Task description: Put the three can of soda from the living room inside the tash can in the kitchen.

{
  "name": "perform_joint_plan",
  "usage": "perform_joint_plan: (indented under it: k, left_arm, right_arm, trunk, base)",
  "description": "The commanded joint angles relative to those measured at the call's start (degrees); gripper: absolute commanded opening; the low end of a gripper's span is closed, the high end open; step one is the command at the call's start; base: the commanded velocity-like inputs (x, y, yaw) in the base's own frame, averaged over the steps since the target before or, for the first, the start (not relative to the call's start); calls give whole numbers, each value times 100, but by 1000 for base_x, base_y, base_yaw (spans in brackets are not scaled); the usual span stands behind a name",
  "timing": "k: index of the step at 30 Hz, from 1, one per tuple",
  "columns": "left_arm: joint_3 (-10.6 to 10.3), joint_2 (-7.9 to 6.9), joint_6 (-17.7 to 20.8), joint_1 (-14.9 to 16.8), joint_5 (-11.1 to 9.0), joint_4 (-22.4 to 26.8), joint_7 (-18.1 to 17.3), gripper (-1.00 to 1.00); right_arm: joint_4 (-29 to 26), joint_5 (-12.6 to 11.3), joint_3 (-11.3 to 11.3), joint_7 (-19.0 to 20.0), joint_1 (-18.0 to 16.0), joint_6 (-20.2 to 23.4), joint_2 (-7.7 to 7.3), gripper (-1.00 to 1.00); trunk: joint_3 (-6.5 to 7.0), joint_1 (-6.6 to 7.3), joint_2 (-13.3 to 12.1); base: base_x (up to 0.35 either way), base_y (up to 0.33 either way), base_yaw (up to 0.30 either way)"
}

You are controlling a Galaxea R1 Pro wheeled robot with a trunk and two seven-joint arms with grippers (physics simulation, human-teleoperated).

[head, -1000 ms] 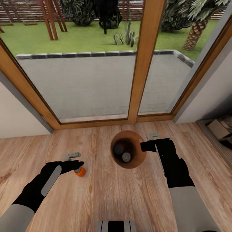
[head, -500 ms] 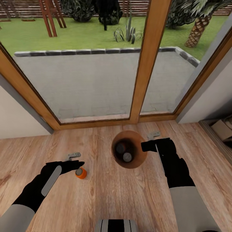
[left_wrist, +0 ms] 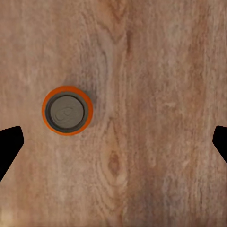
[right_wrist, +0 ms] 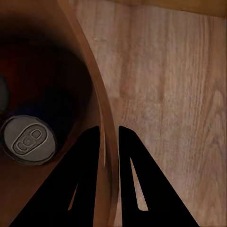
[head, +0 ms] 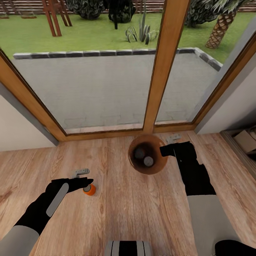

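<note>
Currently the left tool (head: 86,182), jaws wide apart, hovers directly above the upright orange can (head: 89,189); the right tool (right_wrist: 109,142) apparently clamps the trash can (head: 160,166) rim.

Bin (head: 156,170) hides both cans' (head: 148,161) bodies.

From the head we look steeply down at the plank floor (head: 117,213) and glass doors (head: 106,71). Both wrist cams sit close, facing straight down at that same floor.
</note>
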State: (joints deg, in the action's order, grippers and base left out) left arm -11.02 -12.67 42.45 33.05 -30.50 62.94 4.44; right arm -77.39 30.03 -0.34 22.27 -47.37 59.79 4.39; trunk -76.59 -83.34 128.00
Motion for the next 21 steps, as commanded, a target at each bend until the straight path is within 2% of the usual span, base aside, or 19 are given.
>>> perform_joint_plan:
  k: [1, 7, 8, 9, 12, 21]
  left_arm:
    - [0, 1, 0, 0, 0, -1, 1, 100]
    - [-3, 1, 0, 0, 0, -1, 3, 100]
    - [31, -32, 33, 8, -1, -30, -3, 100]
    - [44, -50, 40, 8, -1, -33, -3, 100]
    - [45, -51, 41, 10, 1, -38, -4, 100]
    - [45, -51, 41, 10, 1, -38, -4, 100]
  right_arm:
    - [-19, -98, 1, 36, -26, 21, 1, -100]
    - [-155, -36, -12, 52, -91, 21, -26, -100]
    - [-119, 77, 20, 24, -123, 21, -48, -100]
    - [-86, 90, 52, 22, -154, 21, -47, -100]
    - [-83, 287, 87, 21, -246, 21, -46, -100]
    - [-83, 582, 87, 21, -299, 21, -46, -100]
  trunk:
    - [-4, 1, 0]
    - [-15, 1, 0]
    - [-15, 0, 1]
    - [-15, 0, 1]
    - [-15, 0, 1]
    - [-15, 0, 1]
  base:
    - [0, 0, 0]
    - [0, 0, 0]
    - [0, 0, 0]
    - [0, 0, 0]
    - [0, 0, 0]
    - [0, 0, 0]
